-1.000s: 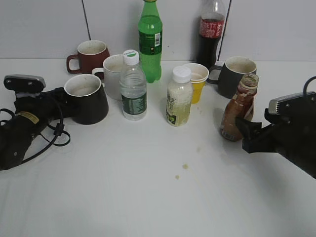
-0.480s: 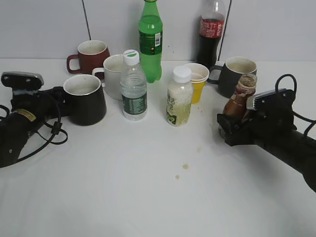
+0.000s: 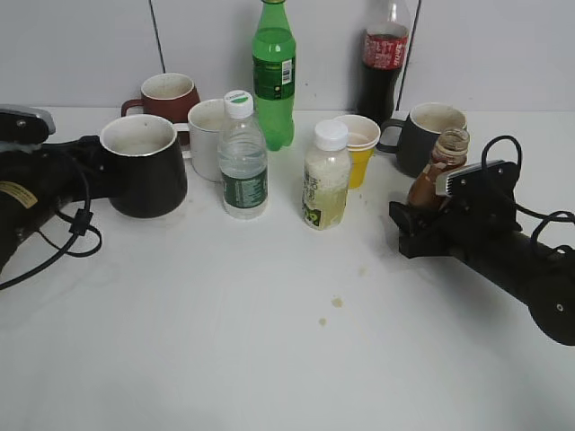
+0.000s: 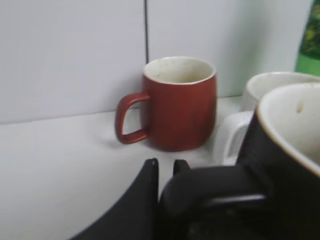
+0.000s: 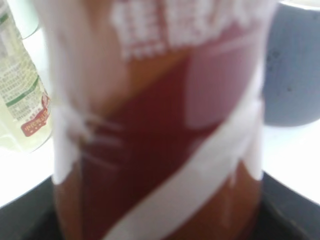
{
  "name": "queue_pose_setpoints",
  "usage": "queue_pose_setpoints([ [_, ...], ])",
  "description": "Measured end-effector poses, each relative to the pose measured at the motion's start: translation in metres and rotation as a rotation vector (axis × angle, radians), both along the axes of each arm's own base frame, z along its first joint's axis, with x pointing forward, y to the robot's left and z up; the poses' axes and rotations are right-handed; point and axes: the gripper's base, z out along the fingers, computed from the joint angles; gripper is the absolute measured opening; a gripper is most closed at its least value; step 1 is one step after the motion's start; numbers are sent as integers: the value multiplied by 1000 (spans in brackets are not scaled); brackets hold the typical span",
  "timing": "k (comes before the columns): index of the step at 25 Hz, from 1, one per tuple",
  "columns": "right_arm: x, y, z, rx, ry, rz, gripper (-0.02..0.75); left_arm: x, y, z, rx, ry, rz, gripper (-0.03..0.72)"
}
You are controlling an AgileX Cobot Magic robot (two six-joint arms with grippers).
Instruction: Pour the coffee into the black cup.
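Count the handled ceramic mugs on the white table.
4: glossy black mug at left, maroon mug behind it, white mug beside the water bottle, dark grey mug at right.

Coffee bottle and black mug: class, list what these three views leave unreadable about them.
- Small curvy brown coffee bottle: lower body hidden behind the right pincer in the exterior view; label blurred in the right wrist view.
- Glossy black mug: handle hidden by the left arm in the exterior view; cut off by the frame edge in the left wrist view.

The white worktop [image 3: 225,350] carries a maroon mug [image 3: 168,96], white mug [image 3: 207,135], grey mug [image 3: 429,135]; water bottle [image 3: 242,162], green bottle [image 3: 273,76], cola bottle [image 3: 383,63]; brown stains [image 3: 336,303] mark it.
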Motion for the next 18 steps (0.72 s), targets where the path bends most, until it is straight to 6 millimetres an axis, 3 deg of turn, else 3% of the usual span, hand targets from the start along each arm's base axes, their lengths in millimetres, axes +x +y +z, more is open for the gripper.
queue_pose_setpoints([
  [8,-1,2,12,-23,-15,27,504,-23,-19,5,59,4,-229,56],
  [14,0,13,71,-86,-241,140,504,-38,-61,5,81,-10,-431,56],
  [18,-2,31,98,-168,-375,220,504,-43,-86,9,83,-40,-521,56],
])
